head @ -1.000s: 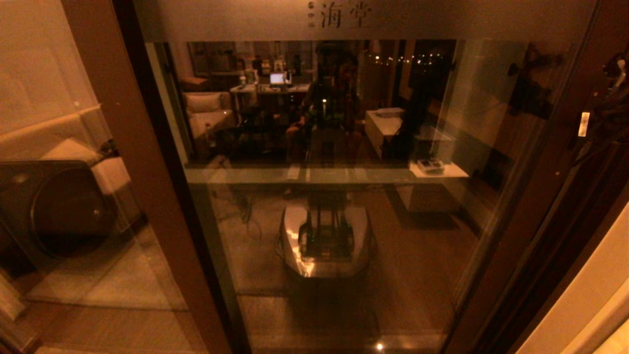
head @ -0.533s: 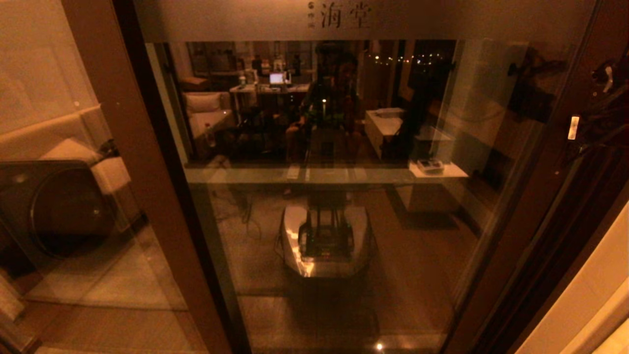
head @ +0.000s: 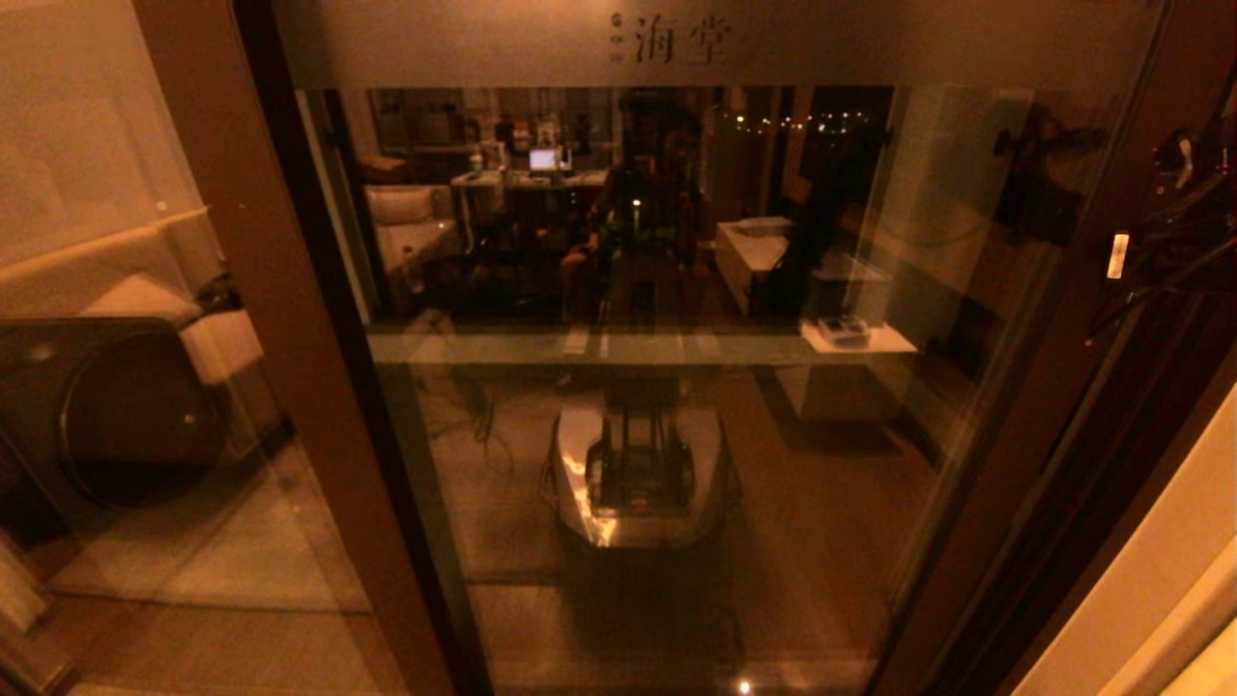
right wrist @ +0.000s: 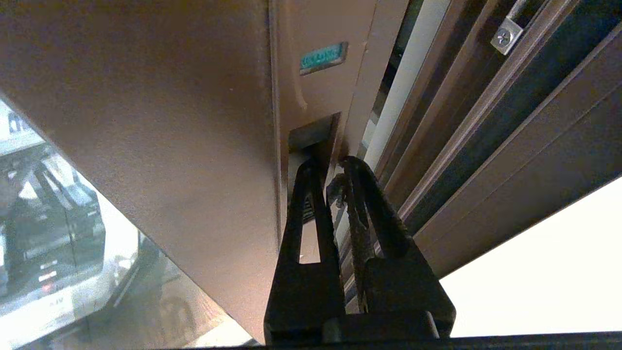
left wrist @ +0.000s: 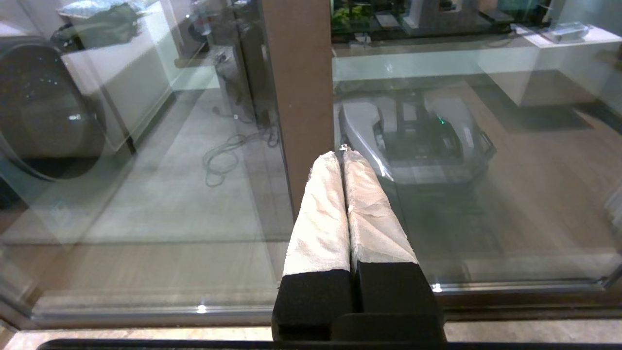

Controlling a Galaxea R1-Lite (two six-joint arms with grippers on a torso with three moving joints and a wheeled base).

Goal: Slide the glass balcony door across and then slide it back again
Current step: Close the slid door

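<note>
Tall brown-framed glass balcony door [head: 638, 387] fills head view; frosted top band at 12 o'clock. Prob. heavy, stiff, glass slick & fragile: push on metal stile, not pane. Recessed lock plate [right wrist: 311, 138] = best purchase. Right gripper [right wrist: 326, 167] at 3 o'clock, fingers nearly closed, tips at recess. Left gripper [left wrist: 342, 154] closed, empty, idle nr centre post.

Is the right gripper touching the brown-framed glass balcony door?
Touching: the right wrist view shows the right gripper tips inside the recessed lock plate of the door.
</note>
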